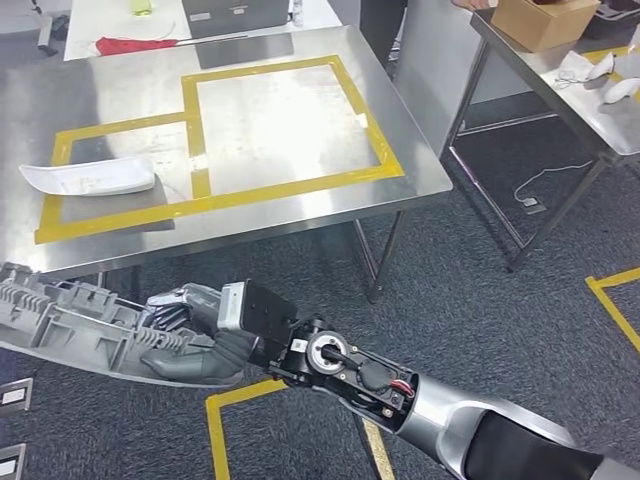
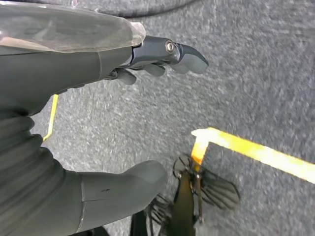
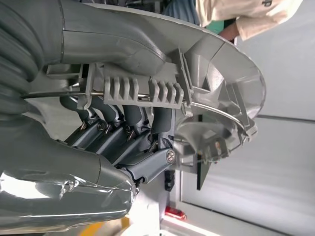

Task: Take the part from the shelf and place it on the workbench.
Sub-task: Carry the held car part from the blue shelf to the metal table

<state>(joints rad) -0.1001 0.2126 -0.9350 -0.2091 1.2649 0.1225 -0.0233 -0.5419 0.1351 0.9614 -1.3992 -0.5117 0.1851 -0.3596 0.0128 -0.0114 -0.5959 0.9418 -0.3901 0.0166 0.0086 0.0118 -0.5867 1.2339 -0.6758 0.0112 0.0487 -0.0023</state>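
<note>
A steel counter (image 1: 317, 200) marked with yellow tape (image 1: 219, 200) stands on dark carpet, a white part (image 1: 90, 177) lying at its left end. Below the counter's near edge, the right hand (image 1: 192, 335) has its fingers (image 3: 122, 132) wrapped around the grey ribbed part (image 1: 68, 325). The left hand (image 2: 93, 118) hangs over the carpet, fingers (image 2: 174, 51) spread, holding nothing.

I can read no text, number or brand in any view. A small white label (image 1: 298, 346) sits on the wrist of the right arm, but its print is too small for me to read.
</note>
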